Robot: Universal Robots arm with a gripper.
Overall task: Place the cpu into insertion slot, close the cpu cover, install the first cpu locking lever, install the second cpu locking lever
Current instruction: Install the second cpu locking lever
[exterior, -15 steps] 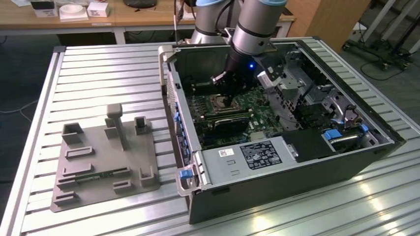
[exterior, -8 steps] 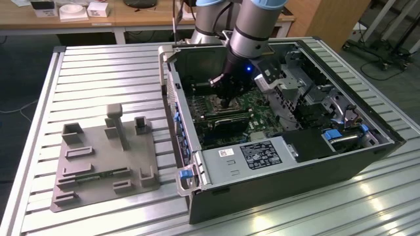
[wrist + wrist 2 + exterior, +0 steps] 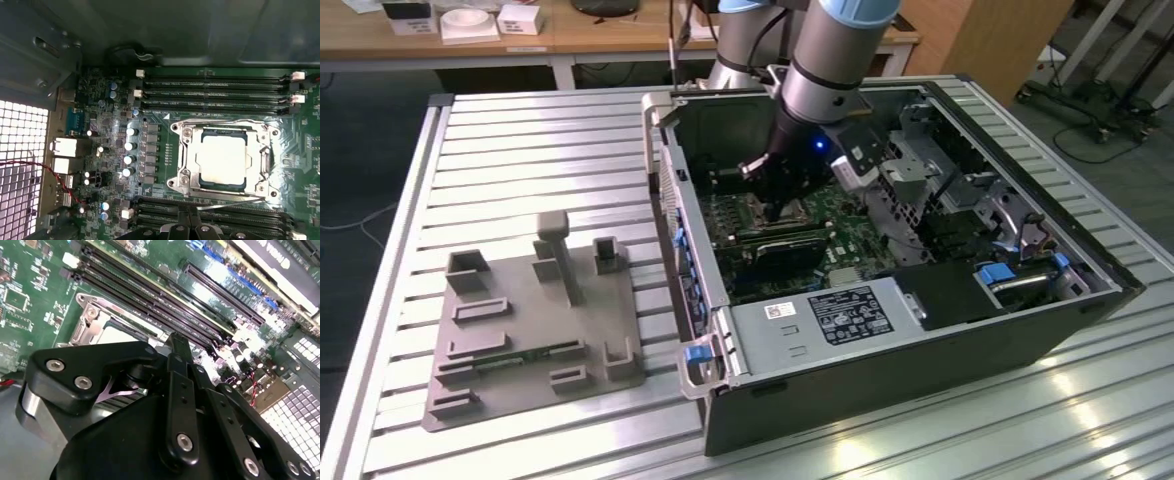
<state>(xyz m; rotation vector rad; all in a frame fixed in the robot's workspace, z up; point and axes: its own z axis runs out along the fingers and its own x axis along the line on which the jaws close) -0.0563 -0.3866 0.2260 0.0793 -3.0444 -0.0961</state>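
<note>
The arm reaches down into an open computer case (image 3: 894, 300) that lies on its side on the slatted metal bench (image 3: 520, 150). Its black end effector (image 3: 790, 215) hangs low over the green motherboard (image 3: 761, 250), close to the socket area in the middle of the board. In the second wrist view the end effector (image 3: 178, 342) has its two fingers (image 3: 175, 347) drawn tight together, tips meeting with nothing caught between them, just above the edge of the socket beside the long memory slots (image 3: 165, 295).

In the first wrist view the cpu (image 3: 222, 159) sits flat in the insertion slot (image 3: 257, 185), its pale silver top showing through the square window of the cpu cover (image 3: 192, 157). The cover lies down flat over the chip, framing it on all sides. A thin silvery lever (image 3: 227, 202) runs along the socket side nearest the end effector, lying low between the socket and the neighbouring bank of memory slots (image 3: 210, 212); another thin lever (image 3: 220, 123) runs along the opposite side, next to the other bank of memory slots (image 3: 215, 90). Whether either lever is hooked home I cannot tell.

On the bench at the exterior view's left, well apart from the case, stands a grey fixture tray (image 3: 520, 320) with upright blocks and shallow pockets.
</note>
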